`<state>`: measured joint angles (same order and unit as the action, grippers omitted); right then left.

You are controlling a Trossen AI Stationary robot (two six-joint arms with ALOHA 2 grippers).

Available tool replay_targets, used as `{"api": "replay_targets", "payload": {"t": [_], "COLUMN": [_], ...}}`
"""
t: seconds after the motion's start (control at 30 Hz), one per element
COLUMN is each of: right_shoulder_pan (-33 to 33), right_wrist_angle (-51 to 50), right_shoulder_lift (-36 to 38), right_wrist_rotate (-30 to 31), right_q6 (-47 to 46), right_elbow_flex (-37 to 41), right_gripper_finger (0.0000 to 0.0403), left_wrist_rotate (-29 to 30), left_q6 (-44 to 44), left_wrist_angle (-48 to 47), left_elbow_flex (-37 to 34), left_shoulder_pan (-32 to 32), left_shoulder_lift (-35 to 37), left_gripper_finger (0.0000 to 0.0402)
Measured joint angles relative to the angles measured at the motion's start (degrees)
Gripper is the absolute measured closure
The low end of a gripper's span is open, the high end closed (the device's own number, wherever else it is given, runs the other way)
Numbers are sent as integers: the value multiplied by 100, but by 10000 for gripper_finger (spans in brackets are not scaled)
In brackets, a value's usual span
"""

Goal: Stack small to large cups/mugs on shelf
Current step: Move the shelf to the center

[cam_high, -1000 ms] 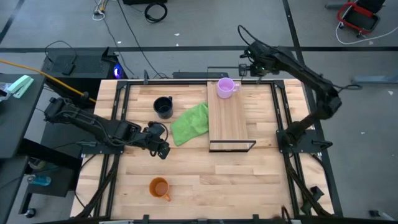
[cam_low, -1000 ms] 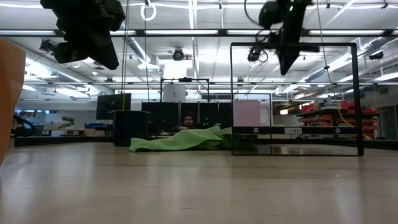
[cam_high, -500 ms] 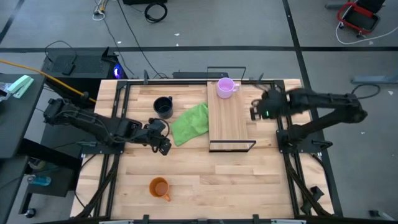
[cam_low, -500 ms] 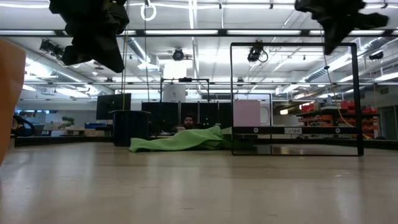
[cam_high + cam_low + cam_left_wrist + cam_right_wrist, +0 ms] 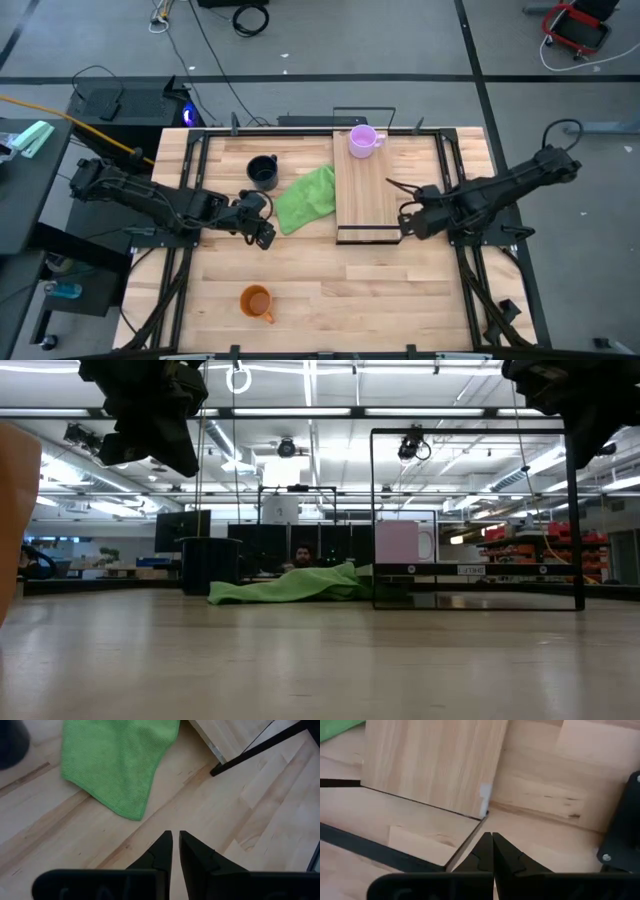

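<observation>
The pale purple mug (image 5: 362, 140) stands upright on the far end of the shelf (image 5: 367, 190), a light board with a thin black wire frame (image 5: 370, 847). On the tabletop to its left stands the dark mug (image 5: 262, 172), and the orange mug (image 5: 257, 301) stands near the front edge. My left gripper (image 5: 262, 233) hangs over bare table beside the green cloth (image 5: 115, 765), its fingers together but for a thin slit and holding nothing. My right gripper (image 5: 492, 840) is shut and empty above the shelf's near right corner (image 5: 405, 222).
The green cloth (image 5: 306, 198) lies crumpled between the dark mug and the shelf's left edge. Black frame rails run along the table's left and right sides (image 5: 455, 215). Bare wood lies between the orange mug and the shelf's near end.
My right gripper has swung from above the table's far edge by the purple mug toward the near side, sinking a little and rolling, and now hangs over the shelf's near right corner. It has stayed shut. The mugs have kept their places.
</observation>
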<state>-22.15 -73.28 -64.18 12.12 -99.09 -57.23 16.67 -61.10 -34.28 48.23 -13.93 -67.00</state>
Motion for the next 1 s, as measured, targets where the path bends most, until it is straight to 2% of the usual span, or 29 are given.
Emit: {"api": "replay_targets", "payload": {"t": [0.33, 0.8, 1.0], "right_shoulder_pan": [-129, -129, -129], "right_wrist_angle": [481, 361, 101], "right_shoulder_lift": [-298, -318, -60], "right_wrist_rotate": [-11, -15, -171], "right_q6": [119, 129, 131], "right_elbow_flex": [2, 2, 2], "right_gripper_finger": [403, 402, 400], "left_wrist_rotate": [-2, -4, -511], "left_q6": [-103, -125, -222], "left_wrist_angle": [0, -8, -278], "left_elbow_flex": [0, 0, 0], "left_shoulder_pan": [0, 0, -13], "left_shoulder_lift": [0, 0, 0], "left_gripper_finger": [359, 359, 365]}}
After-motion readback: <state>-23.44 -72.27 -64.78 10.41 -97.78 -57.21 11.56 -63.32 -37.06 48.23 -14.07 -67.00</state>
